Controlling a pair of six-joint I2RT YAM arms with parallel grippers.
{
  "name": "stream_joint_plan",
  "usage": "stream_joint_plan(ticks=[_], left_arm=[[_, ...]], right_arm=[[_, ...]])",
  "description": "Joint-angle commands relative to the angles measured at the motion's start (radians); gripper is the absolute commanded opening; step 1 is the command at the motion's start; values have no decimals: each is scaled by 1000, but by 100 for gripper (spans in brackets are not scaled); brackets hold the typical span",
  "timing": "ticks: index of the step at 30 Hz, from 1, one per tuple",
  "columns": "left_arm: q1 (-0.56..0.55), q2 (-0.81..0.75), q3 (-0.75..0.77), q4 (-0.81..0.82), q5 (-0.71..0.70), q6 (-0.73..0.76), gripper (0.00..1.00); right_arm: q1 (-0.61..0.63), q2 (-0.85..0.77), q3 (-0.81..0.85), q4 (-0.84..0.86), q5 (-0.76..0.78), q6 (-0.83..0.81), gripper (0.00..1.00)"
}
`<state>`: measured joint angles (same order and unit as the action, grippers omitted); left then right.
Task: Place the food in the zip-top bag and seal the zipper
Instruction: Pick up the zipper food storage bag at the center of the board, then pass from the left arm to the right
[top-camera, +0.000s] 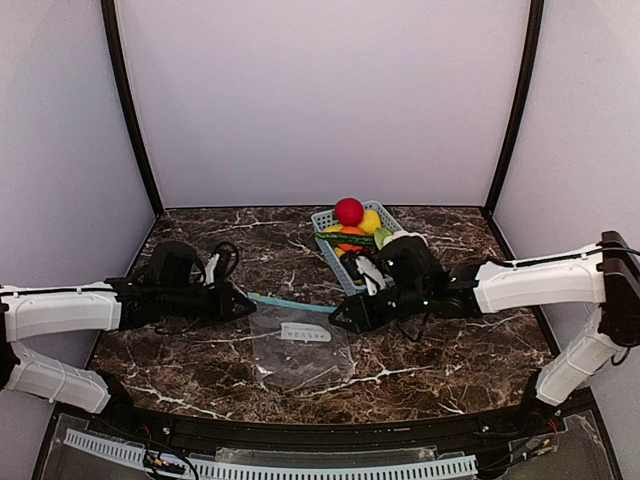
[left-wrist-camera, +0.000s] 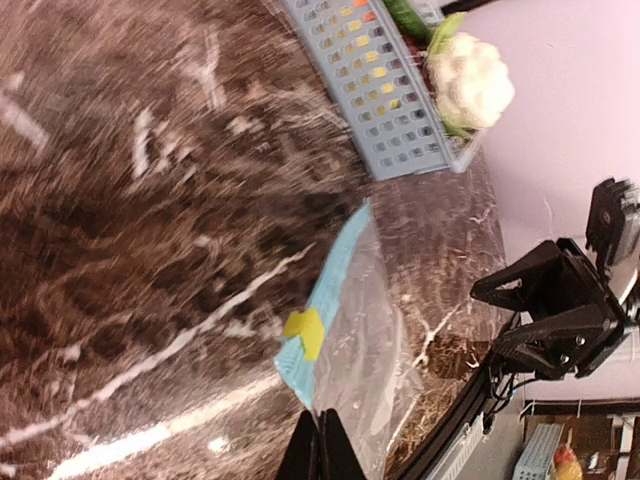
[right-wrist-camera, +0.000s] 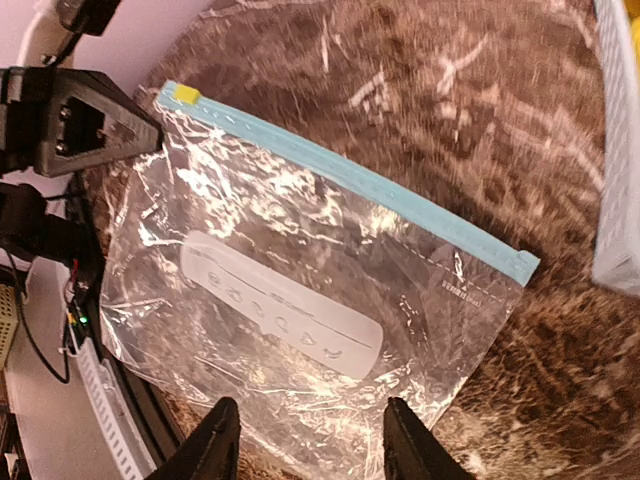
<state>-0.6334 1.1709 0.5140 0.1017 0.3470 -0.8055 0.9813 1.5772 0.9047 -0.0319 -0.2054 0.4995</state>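
The clear zip-top bag (top-camera: 300, 350) lies flat on the marble table, its white label patch (right-wrist-camera: 280, 305) facing up. The light-blue zipper (right-wrist-camera: 350, 180) runs along its far edge, with a yellow slider (right-wrist-camera: 185, 95) at the left end. My left gripper (top-camera: 248, 300) is shut, its tips (left-wrist-camera: 320, 450) pinching the bag's left corner just below the slider (left-wrist-camera: 305, 330). My right gripper (right-wrist-camera: 312, 450) is open and empty, hovering over the bag's right edge. The white cauliflower (left-wrist-camera: 470, 80) sits at the basket's end. A yellow piece (top-camera: 370, 221) and a light-green piece (top-camera: 381, 238) lie in the basket.
The light-blue lattice basket (top-camera: 330, 222) stands behind the bag, right of centre, also holding a red ball (top-camera: 348, 211) and an orange piece. Its wall shows at the right edge of the right wrist view (right-wrist-camera: 620, 150). The table's front rim (top-camera: 300, 425) runs close below the bag.
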Motion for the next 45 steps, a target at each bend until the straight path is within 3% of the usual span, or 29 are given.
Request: stream_joint_plan(ticks=[1, 8, 13, 17, 32, 45], left_arm=[[-6, 11, 191, -248, 167, 382, 1], [-5, 144, 515, -455, 483, 725, 1], [-11, 249, 710, -539, 621, 851, 1], [-30, 302, 773, -540, 699, 902, 1], [-114, 338, 670, -433, 808, 819, 1], [-148, 328, 654, -406, 804, 811, 1]], right_arm=[[-77, -161, -18, 25, -113, -121, 51], [-148, -291, 66, -63, -316, -255, 56], [-174, -283, 145, -97, -423, -287, 56], [-180, -263, 215, -119, -484, -305, 57], [-191, -66, 358, -209, -796, -382, 55], [-172, -6, 346, -174, -906, -363, 46]])
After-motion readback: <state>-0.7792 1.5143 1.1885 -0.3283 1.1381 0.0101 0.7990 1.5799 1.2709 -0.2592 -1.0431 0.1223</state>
